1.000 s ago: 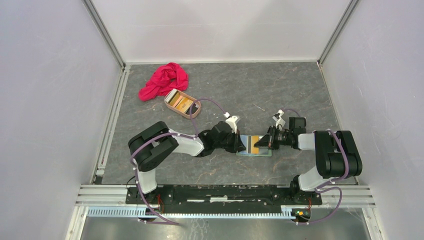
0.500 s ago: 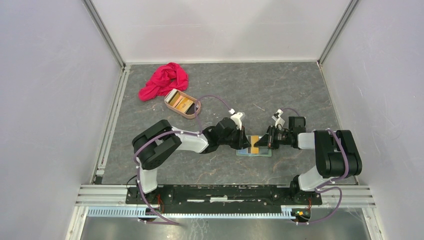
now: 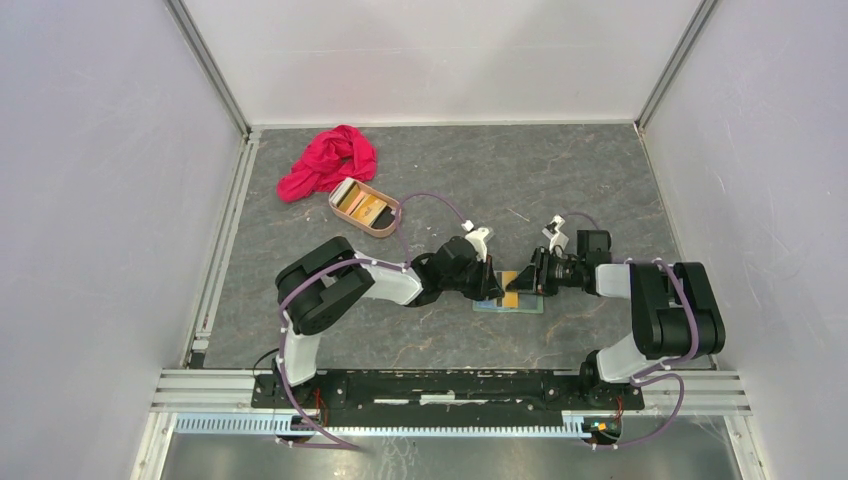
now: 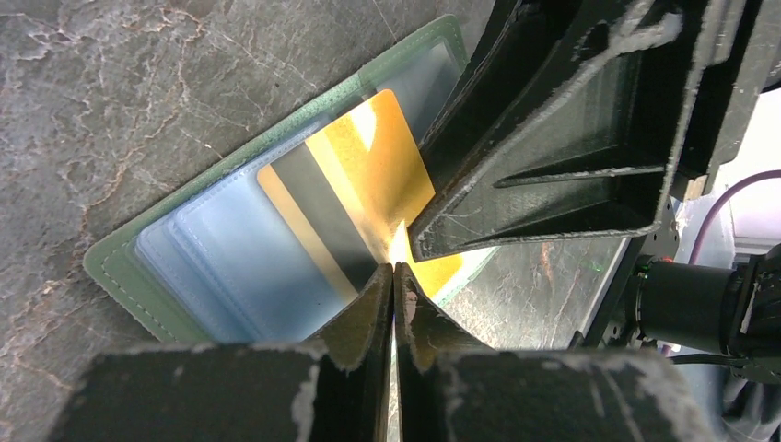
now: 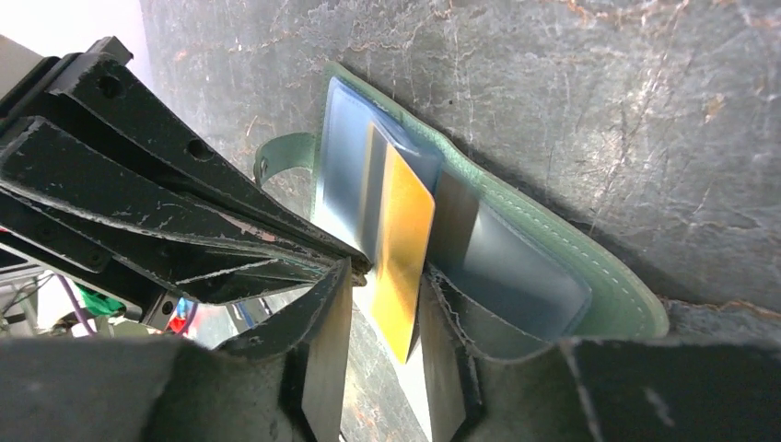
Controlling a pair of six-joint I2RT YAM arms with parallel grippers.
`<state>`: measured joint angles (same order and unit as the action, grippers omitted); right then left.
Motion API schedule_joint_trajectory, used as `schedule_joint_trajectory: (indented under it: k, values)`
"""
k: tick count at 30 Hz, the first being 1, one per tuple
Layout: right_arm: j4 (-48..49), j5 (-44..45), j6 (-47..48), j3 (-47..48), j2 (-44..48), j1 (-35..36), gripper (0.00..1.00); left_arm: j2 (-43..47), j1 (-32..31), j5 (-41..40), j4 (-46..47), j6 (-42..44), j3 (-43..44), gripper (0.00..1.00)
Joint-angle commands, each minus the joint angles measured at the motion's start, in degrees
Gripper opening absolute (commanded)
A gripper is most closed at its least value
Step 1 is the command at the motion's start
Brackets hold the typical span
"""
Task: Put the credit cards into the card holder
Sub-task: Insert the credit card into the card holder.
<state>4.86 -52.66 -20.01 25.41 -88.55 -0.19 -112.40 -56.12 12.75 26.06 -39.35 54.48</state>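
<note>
Left wrist view: the orange-gold, dark-striped credit card (image 4: pixel 368 175) is touched at its long edge by the closed jaws of the left gripper (image 4: pixel 394 274), is laid across the pale-blue pockets of the opened sage-green card holder (image 4: pixel 115 267) on the counter (image 4: pixel 138 92), and is straddled beyond by the parted jaws of the right gripper (image 5: pixel 387 272).

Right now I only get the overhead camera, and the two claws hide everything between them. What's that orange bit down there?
Observer: It's an orange-gold card with a dark stripe, over the pale blue pockets of the open card holder.
Operator: Is either claw squeezing it?
Observer: The right gripper isn't: its fingers stand apart on either side of the card.
Operator: And the other?
Observer: The left gripper is shut, its tips at the card's edge.
</note>
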Motion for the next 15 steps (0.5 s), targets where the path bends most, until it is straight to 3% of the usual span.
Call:
schedule_joint_trajectory:
  k: [1,6,15]
  values:
    - [-0.4,4.9,4.6,1.7,2.6,-0.1,0.41,-2.6,-0.2,-3.2,-3.3,-0.2,-1.8,0.09]
    - [-4.0,8.6,8.3,3.1,5.1,-0.1,0.45,-2.5,-0.2,-3.6,-2.1,-0.9,-3.5,0.09]
    - [-6.3,13.0,11.5,3.2,7.4,-0.1,0.42,-1.9,0.0,-3.2,-1.8,-1.0,-3.4,0.09]
